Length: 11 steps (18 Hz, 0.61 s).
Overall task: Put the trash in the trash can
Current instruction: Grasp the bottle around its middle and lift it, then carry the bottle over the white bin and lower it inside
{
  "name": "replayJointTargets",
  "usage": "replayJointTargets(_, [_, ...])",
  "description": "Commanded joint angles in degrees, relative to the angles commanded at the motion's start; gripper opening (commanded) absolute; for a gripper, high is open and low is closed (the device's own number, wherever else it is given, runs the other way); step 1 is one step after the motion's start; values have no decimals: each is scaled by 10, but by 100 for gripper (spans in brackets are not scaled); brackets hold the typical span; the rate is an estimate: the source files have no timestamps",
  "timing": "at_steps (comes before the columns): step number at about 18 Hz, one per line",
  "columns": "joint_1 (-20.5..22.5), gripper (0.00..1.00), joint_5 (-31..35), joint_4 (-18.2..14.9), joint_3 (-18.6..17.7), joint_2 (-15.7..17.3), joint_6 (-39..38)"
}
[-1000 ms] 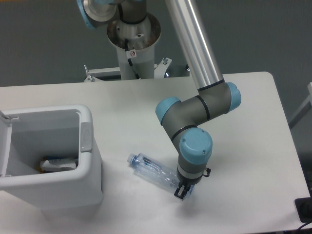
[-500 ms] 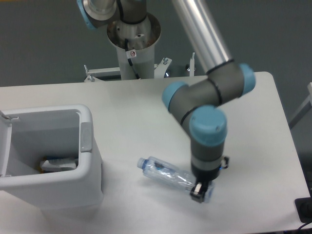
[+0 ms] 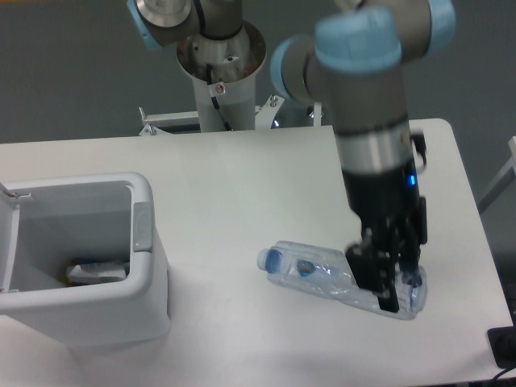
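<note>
The clear bluish plastic bottle (image 3: 322, 278) hangs in the air above the table, cap end pointing left. My gripper (image 3: 389, 282) is shut on its base end at the right, well raised toward the camera. The white trash can (image 3: 149, 266) stands at the left with its lid swung open. Inside it, low in the bin, lies the crumpled white wrapper (image 3: 95, 272). The bottle is to the right of the can, roughly a can's width away from its rim.
The white table (image 3: 234, 185) spreads under the arm, with its right edge close beside the gripper. The robot's base column (image 3: 219, 72) rises at the back centre. A dark object (image 3: 504, 347) shows at the bottom right corner.
The gripper has lifted the bottle off the table and risen toward the camera, drifting right. The bottle now looks much larger.
</note>
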Motion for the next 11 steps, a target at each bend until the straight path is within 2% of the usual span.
replayJointTargets(3, [-35,56,-73,1,-17,30,91])
replayJointTargets(6, [-84,55,-79,4,-42,56,137])
replayJointTargets(9, [-123,55,-80,4,-47,57,163])
replayJointTargets(11, [-159,55,-82,4,-67,56,176])
